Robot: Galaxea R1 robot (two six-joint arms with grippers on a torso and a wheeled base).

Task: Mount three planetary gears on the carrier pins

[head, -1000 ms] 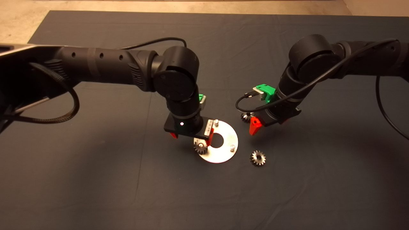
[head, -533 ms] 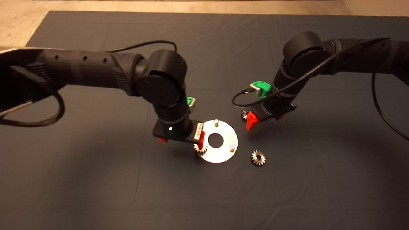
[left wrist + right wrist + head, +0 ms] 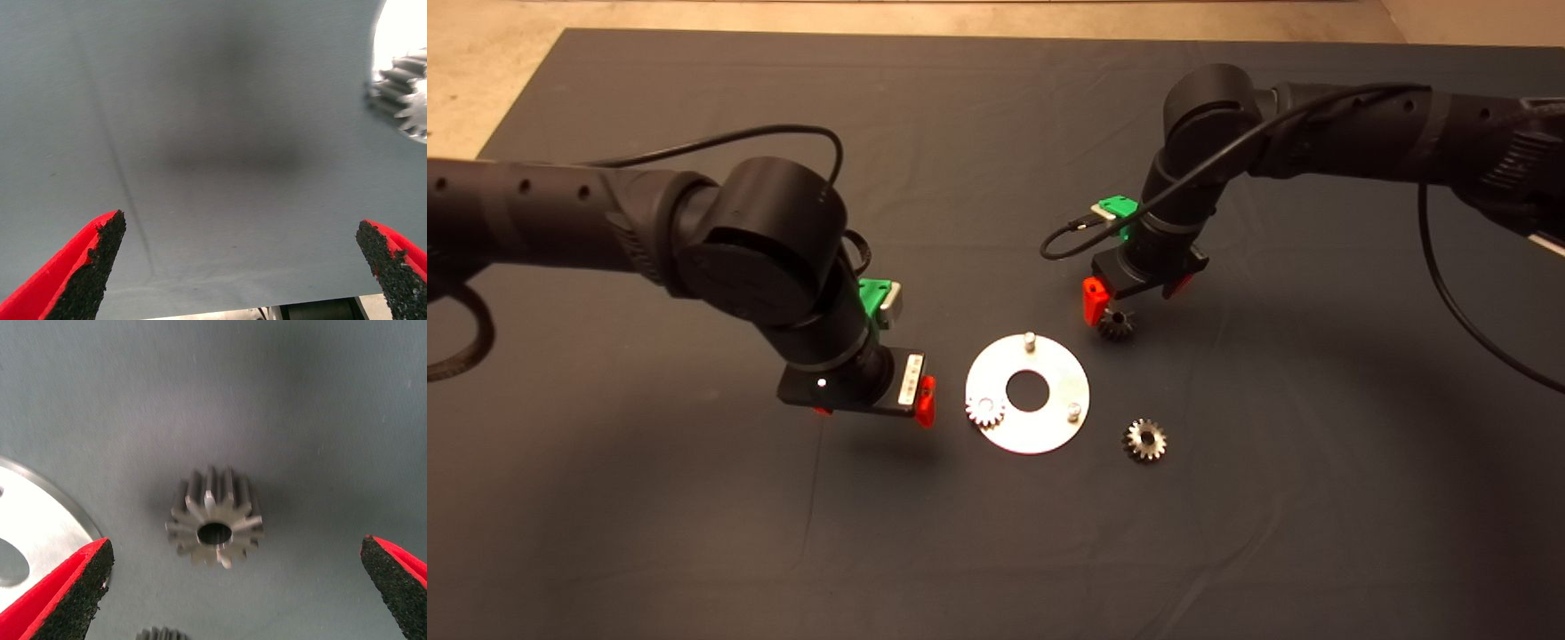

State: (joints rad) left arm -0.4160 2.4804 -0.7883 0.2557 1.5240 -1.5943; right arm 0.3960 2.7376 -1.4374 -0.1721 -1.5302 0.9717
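The carrier disc (image 3: 1055,425) lies mid-mat with two bare carrier pins (image 3: 1029,339) (image 3: 1075,411). One planetary gear (image 3: 985,411) (image 3: 403,93) sits on the disc's left edge, over the third pin. My left gripper (image 3: 874,411) (image 3: 240,267) hangs open and empty just left of the disc. A second gear (image 3: 1115,324) (image 3: 215,517) lies flat on the mat beyond the disc's far right rim. My right gripper (image 3: 1136,298) (image 3: 233,587) is open above it, one finger on each side, not touching. A third gear (image 3: 1145,439) (image 3: 160,633) lies loose to the disc's right.
The disc's rim (image 3: 40,513) shows beside the right gripper's finger (image 3: 67,593). Dark mat (image 3: 996,551) surrounds everything, with tan floor (image 3: 480,80) past its far left edge. Cables loop off both arms.
My left gripper has drawn back leftward off the disc, leaving the gear on its pin. The right gripper has shifted left and farther back, so the second gear now shows between its fingers.
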